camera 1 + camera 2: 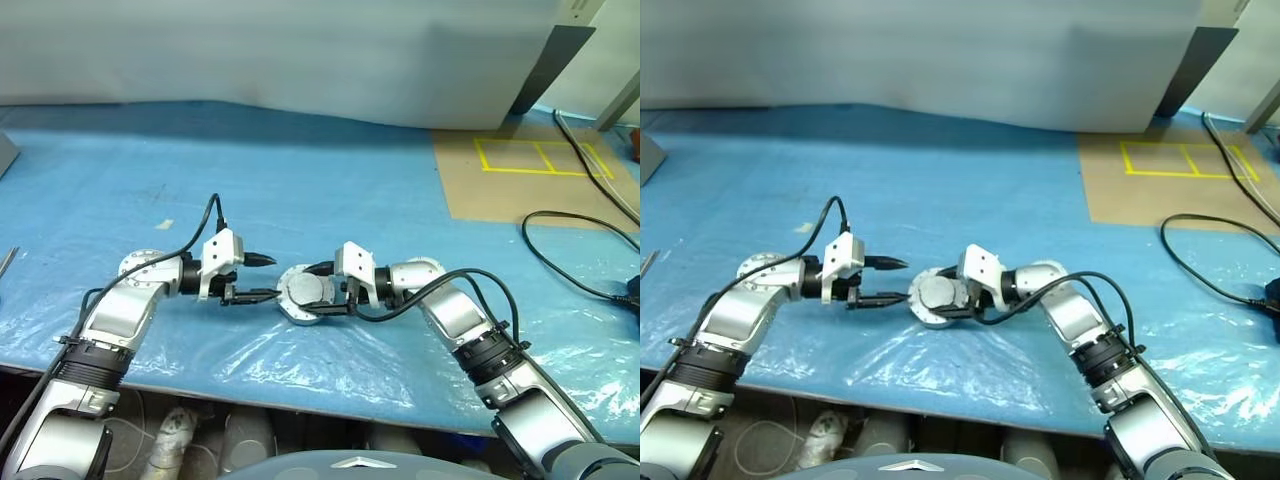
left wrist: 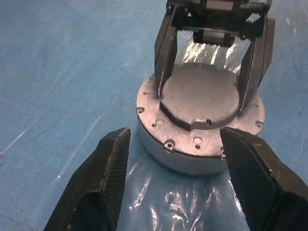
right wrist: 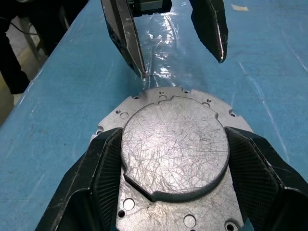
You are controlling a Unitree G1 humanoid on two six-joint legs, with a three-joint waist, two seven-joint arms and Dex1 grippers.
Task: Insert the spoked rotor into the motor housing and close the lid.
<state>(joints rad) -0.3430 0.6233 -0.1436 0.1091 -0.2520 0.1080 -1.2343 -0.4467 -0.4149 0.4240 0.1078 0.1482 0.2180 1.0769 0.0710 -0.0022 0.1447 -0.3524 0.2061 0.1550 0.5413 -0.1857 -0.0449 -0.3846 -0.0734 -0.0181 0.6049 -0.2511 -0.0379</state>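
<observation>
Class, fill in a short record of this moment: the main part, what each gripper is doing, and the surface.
Main part: round grey metal assembly, its flat raised lid on top, no windings or spokes showing
Right gripper: fingers against opposite sides of the raised lid
Left gripper: open, close beside the assembly, fingers apart from it
Surface: blue table cover with clear plastic sheet under the assembly
Lid state: seated on the assembly
</observation>
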